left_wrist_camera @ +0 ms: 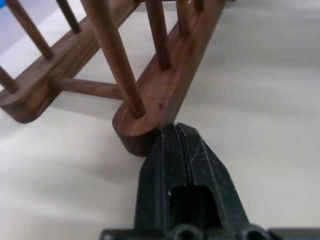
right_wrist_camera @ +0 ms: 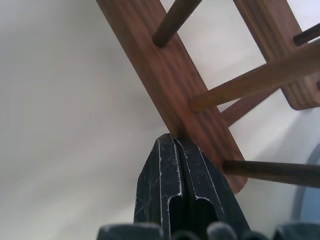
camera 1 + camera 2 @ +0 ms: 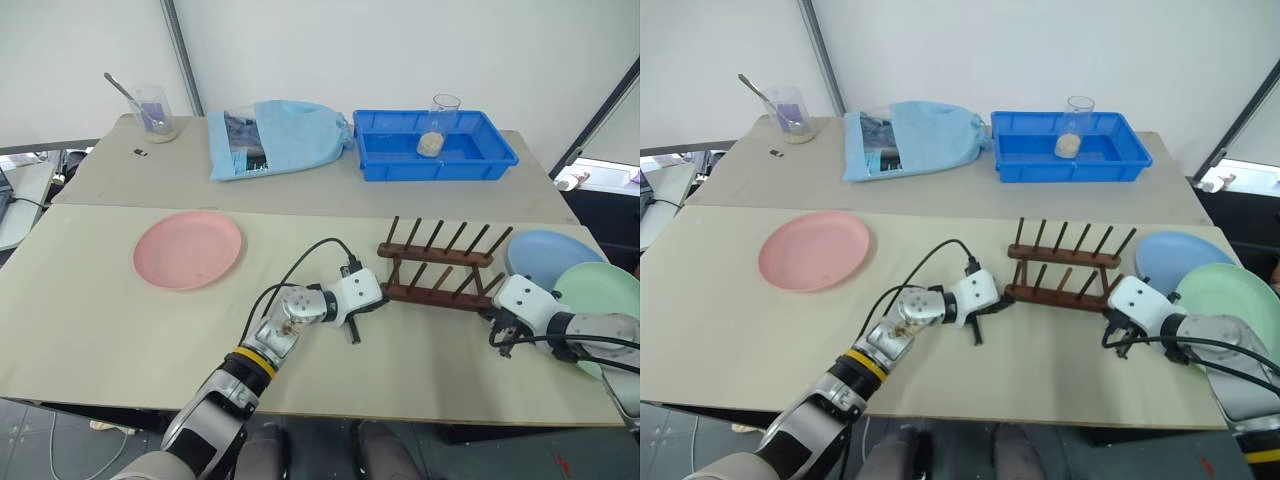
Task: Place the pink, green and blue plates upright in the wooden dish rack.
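Both grippers were pressed shut, empty. Left gripper [image 1: 175, 131] touched the near end of the rack [image 3: 437, 262]; right gripper [image 2: 172, 140] touched the rail at its other end. Judged step: nudging the rack square. Push evenly and low on the rail; don't tip it.

Rack stood empty at mid-table. Pink plate [image 3: 187, 249] lay flat, well left. Blue plate [image 3: 553, 256] and green plate [image 3: 603, 295] overlapped just right of the rack.

Tray [image 3: 434, 145] held a cup [image 3: 438, 123] with pale stuff at the bottom.

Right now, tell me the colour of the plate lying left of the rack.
Salmon pink plate, plain and unpatterned; the left eye view shows it best.
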Motion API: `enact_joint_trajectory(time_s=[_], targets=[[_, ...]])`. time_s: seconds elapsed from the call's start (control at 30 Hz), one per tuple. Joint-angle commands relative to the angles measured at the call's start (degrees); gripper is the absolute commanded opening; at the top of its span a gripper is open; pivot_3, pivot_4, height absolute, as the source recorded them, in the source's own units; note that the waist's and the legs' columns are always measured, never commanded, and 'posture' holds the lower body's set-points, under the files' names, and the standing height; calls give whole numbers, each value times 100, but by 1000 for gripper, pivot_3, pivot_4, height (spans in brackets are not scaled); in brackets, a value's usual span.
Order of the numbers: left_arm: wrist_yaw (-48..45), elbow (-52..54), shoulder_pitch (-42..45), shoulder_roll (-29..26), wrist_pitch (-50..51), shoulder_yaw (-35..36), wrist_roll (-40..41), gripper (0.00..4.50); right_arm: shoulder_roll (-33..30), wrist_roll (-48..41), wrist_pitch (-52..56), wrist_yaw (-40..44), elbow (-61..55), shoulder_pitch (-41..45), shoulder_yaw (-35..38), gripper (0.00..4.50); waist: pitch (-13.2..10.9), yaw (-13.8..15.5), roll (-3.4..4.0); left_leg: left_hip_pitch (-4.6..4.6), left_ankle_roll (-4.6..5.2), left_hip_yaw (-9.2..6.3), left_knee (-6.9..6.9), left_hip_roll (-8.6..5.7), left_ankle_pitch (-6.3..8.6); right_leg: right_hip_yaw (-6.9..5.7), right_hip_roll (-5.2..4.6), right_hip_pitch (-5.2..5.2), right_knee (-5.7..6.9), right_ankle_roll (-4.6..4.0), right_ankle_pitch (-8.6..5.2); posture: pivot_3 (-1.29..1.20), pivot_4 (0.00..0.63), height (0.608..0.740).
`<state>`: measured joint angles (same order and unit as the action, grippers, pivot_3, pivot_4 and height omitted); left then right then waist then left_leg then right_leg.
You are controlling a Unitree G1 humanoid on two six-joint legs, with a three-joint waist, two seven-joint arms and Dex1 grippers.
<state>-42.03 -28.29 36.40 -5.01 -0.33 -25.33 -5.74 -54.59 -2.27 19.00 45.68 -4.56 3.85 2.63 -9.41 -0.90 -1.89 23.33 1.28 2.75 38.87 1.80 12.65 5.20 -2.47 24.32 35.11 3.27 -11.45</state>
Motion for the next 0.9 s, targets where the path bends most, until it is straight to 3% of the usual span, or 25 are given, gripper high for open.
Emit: enact_joint_trajectory(time_s=[0.03, 0.6, 0.8, 0.87, 0.9], targets=[[59, -183, 191, 73, -247, 105, -31, 0, -11, 120, -234, -25, 181, 271, 26, 40, 0, 3, 0, 1, 0, 1, -1, 0, 0, 1, 0, 1, 0, 1, 1, 0, 150, 740], [50, -1318, 810, 288, -794, 439, 0, 0, 206, 377, -693, 23, 1065, 1010, -214, 40, 0, 4, 1, 6, 3, 4, -3, -4, 1, 7, 0, 3, -3, 16, 13, 0, 150, 740], [-673, -325, 363, 68, -434, 683, 539, 0, 32, -7, -374, 403, 387, 697, 106, 40, 1, -1, 2, 6, 3, 5, -4, -2, 1, 9, 1, 5, -2, 16, 13, 0, 150, 740], [-806, 444, 16, -284, -206, 891, 756, 526, -92, -260, -124, 597, -143, 429, 391, 0, 2, -8, 6, 7, 3, 4, -8, -1, 2, 10, 2, 7, 1, 15, 14, 0, 150, 740], [-923, 864, -176, -453, -61, 980, 909, 798, -135, -373, -16, 669, -381, 320, 511, 295, 3, -28, 8, 8, 4, 4, -12, 1, 2, 12, 3, 12, 2, 13, 13, 0, 150, 740]])
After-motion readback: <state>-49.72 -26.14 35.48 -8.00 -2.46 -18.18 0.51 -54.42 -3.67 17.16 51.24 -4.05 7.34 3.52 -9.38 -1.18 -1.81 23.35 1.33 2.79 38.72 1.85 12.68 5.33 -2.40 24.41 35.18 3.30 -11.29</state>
